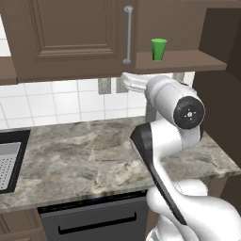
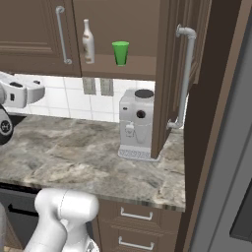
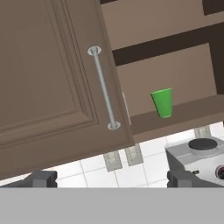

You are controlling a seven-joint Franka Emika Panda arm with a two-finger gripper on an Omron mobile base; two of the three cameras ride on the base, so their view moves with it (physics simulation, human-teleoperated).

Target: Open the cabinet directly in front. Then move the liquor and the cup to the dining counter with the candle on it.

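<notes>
The cabinet [image 2: 162, 74] has its right door swung open. On its bottom shelf the green cup [image 2: 120, 52] stands just right of the liquor bottle [image 2: 88, 42]. The gripper [image 3: 111, 178], below the closed left door, is spread wide, holding nothing.

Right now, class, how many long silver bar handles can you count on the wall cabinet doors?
2: one handle on the closed left door, one handle on the right door swung open. Others may lie beyond view.
</notes>
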